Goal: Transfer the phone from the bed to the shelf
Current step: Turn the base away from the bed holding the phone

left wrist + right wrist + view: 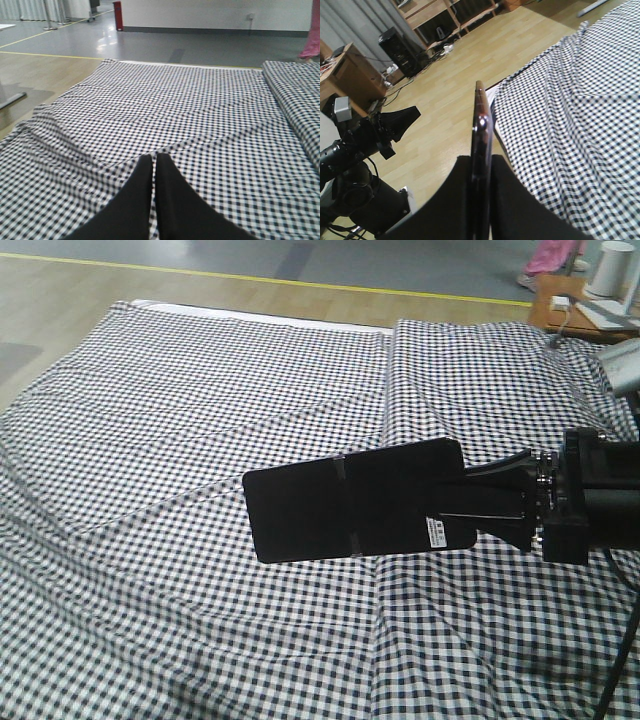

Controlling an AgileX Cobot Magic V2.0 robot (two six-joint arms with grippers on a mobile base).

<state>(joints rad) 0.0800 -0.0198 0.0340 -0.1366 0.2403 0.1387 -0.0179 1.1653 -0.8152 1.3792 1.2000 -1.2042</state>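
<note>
The phone (pixel 350 500), a glossy black slab with a crease and a white sticker (pixel 437 533), hangs level above the gingham bed (pixel 200 410). My right gripper (pixel 455 502) is shut on its right end. In the right wrist view the phone (pixel 481 115) stands edge-on between the two black fingers (pixel 510 200) of the right gripper (pixel 481 159), out past the bed's edge (pixel 570 115). A light wooden shelf (pixel 427 12) shows far off at the top. My left gripper (pixel 155 157) is shut on nothing, up in the air short of the bed's edge.
A brown desk (pixel 340 70) and a black computer tower (pixel 397 50) stand on the wood floor. The left arm (pixel 365 140) is at the left of the right wrist view. A small wooden table (pixel 580 310) with a white cylinder (pixel 612 268) stands behind the bed's far right corner.
</note>
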